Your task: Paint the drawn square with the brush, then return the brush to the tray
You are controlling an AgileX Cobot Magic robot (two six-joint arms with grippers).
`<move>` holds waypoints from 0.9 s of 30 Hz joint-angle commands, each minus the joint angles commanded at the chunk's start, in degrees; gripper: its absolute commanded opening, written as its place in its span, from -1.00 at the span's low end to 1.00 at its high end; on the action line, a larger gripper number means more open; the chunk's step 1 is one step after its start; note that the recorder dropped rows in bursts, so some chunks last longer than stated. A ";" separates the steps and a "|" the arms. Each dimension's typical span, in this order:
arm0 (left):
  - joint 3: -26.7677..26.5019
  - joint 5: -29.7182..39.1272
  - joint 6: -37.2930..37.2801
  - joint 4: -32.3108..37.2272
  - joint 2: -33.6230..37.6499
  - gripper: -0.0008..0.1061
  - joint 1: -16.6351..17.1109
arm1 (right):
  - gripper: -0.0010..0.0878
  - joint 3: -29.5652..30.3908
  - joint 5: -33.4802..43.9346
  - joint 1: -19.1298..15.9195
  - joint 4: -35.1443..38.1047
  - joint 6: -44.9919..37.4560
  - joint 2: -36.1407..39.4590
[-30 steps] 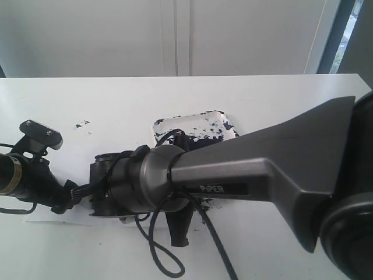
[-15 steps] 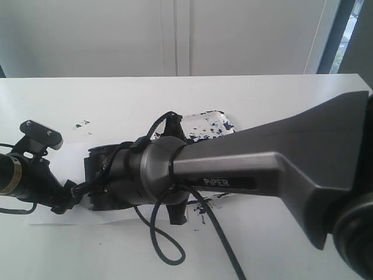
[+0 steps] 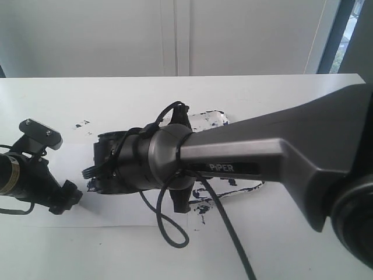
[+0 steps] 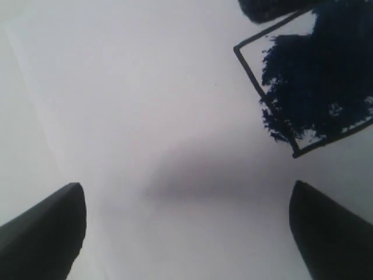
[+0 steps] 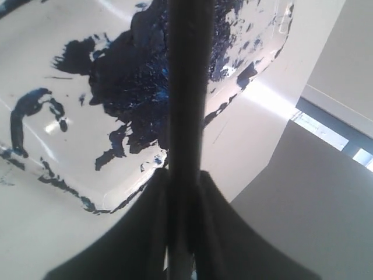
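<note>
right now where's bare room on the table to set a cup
Bare: the far strip of table between the tray and the wall, plus the far right corner. Crowded: the middle, where the right arm covers tray and paper; the left arm fills the middle of the left edge.

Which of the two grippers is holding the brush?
The right gripper: its jaws are shut on the brush over the tray. The left gripper is open and empty.

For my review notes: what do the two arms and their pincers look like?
Right arm: smooth grey casing marked PIPER in white, with loose black cables looping below. Left arm: black, with a brass-coloured ring. The left pincer and right pincer have dark tapering fingers.
</note>
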 joint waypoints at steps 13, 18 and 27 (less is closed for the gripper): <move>0.10 -1.47 -0.67 0.00 4.31 0.78 0.00 | -0.98 -0.12 0.00 0.10 2.85 0.00 2.95; 0.10 -1.36 -0.56 0.00 5.36 0.78 0.00 | -0.98 -0.12 0.00 0.10 2.88 0.00 2.95; 0.10 -0.94 -0.44 0.00 2.89 0.78 0.00 | -0.98 -1.40 0.00 0.10 2.88 0.12 2.95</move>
